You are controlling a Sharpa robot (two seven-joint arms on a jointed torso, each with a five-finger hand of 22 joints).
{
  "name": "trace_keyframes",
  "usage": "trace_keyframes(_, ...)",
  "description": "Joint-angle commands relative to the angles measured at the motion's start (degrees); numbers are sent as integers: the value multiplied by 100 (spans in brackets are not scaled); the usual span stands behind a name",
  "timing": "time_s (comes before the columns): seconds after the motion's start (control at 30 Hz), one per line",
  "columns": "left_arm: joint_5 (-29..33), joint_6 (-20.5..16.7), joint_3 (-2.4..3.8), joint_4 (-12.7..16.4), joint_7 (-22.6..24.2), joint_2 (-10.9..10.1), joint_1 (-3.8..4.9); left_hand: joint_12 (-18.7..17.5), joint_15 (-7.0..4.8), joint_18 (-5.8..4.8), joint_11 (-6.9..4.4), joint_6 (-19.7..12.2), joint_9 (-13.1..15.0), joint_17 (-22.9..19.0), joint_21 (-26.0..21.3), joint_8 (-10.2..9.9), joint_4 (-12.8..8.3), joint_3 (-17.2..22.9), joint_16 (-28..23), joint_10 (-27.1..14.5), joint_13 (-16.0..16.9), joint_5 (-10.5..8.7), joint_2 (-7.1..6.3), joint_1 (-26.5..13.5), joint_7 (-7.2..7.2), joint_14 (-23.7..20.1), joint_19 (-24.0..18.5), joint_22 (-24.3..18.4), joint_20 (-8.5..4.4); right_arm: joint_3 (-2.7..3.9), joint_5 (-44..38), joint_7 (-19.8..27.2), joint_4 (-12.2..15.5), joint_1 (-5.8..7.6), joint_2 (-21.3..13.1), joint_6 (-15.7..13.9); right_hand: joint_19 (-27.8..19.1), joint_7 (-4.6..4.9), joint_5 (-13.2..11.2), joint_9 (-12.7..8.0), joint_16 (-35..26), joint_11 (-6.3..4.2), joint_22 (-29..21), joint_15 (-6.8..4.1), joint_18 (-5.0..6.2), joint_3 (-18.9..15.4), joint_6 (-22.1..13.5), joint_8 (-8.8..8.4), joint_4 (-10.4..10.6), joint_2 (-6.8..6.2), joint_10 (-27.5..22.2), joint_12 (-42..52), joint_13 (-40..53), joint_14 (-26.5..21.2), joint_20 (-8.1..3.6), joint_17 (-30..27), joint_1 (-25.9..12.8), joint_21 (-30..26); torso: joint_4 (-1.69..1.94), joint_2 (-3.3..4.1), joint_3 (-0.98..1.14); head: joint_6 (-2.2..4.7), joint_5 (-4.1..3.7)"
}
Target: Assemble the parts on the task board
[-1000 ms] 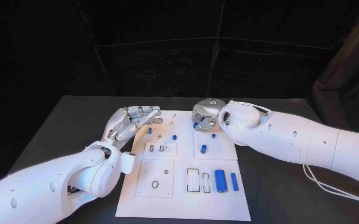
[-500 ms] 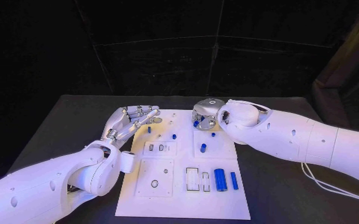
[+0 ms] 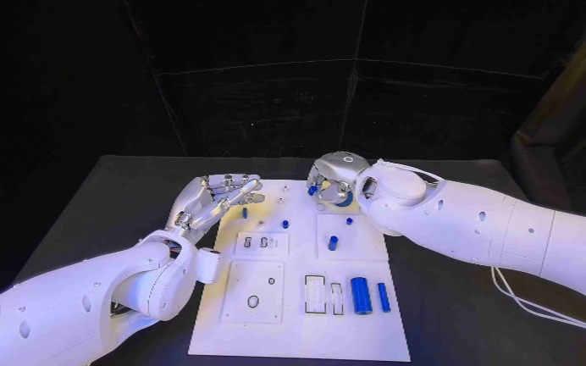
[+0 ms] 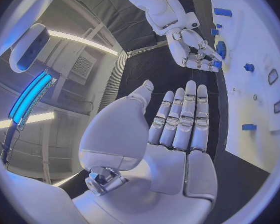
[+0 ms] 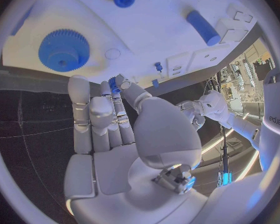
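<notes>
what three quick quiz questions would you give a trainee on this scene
1. True or false: the left robot hand holds a blue part.
2. What does the right robot hand pinch? A) a small blue part B) a grey ring C) nothing
3. Fill the gap: the large blue cylinder lies toward the task board's ____ end (near or far from the robot).

Key: 1 false, its fingers are spread and hold nothing; 2 A; 3 near.
</notes>
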Motion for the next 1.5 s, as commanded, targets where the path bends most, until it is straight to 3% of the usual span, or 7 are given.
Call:
trace_keyframes(0.03, -44, 108, 3, -2, -26, 6, 7, -36, 30, 32, 30, -33, -8, -9, -40, -35, -49, 7, -39, -26, -6, 17, 53, 11, 48, -10, -5, -9, 40, 25, 214, -71, -64, 13, 75, -478, -51, -41, -44, 48, 42, 11, 17, -19, -64, 190, 146, -25, 183, -57, -6, -6, -8, 99, 7, 19, -30, 32, 13, 15, -1, 4, 2)
trace_keyframes(0.33, -43, 153, 2, 2, -62, 15, 9, -45, 32, 32, 32, -39, -8, -9, -45, -42, -58, 10, -48, -32, -7, 17, 57, 16, 50, -12, -6, -13, 41, 53, 285, -133, -587, 48, 521, -527, -72, -35, -65, 41, 118, 25, 72, -9, -68, 282, 116, -42, 277, -159, -51, -12, -10, 95, 17, 81, -83, 94, 24, 51, -13, 6, -1)
trace_keyframes(0.67, -38, 177, 2, 16, -83, 28, 10, -48, 32, 32, 33, -41, -8, -9, -47, -44, -60, 9, -52, -35, -7, 16, 57, 16, 50, -14, -5, -15, 42, 55, 281, -143, -898, 73, 896, -300, -71, -19, -68, 32, 200, 42, 149, 5, -79, 359, 72, -52, 350, -218, -106, -14, -12, 102, 29, 162, -103, 161, 86, 104, -39, -4, -31)
trace_keyframes(0.8, 5, 175, 2, 15, -78, 31, 11, -48, 32, 32, 33, -41, -8, -9, -47, -44, -60, 9, -52, -35, -7, 16, 57, 16, 50, -14, -5, -15, 42, 54, 257, -146, -948, 75, 974, -184, -75, -11, -68, 29, 226, 49, 169, 12, -81, 382, 50, -54, 376, -255, -132, -15, -13, 102, 35, 182, -110, 183, 93, 113, -50, -2, -22)
trace_keyframes(0.9, 21, 174, 3, 26, -68, 24, 13, -48, 32, 32, 33, -41, -8, -9, -47, -44, -60, 9, -52, -35, -7, 16, 57, 16, 50, -14, -5, -15, 42, 54, 199, -165, -950, 76, 999, -85, -78, -9, -67, 27, 236, 54, 176, 14, -81, 392, 40, -55, 388, -273, -145, -16, -13, 102, 38, 189, -113, 191, 91, 114, -42, -11, -14)
trace_keyframes(1.1, 33, 175, 3, 40, -68, 19, 16, -52, 33, 32, 34, -44, -8, -9, -49, -47, -63, 8, -56, -38, -7, 16, 57, 15, 51, -15, -5, -17, 43, 54, 150, -204, -977, 77, 1052, 83, -83, -7, -70, 26, 249, 57, 177, 17, -81, 398, 32, -55, 400, -291, -155, -15, -13, 102, 41, 200, -118, 196, 82, 127, -49, -22, -6)
trace_keyframes(1.5, 36, 184, 3, 28, -85, 10, 17, -64, 36, 32, 39, -54, -9, -9, -55, -56, -69, 6, -67, -49, -8, 16, 58, 12, 55, -18, -4, -22, 45, 54, 93, -349, -987, 78, 1085, 30, -126, 14, -80, 18, 250, 77, 154, 36, -73, 447, -34, -59, 462, -372, -229, -17, -15, 80, 58, 167, -125, 203, 79, 137, -49, -23, 13)
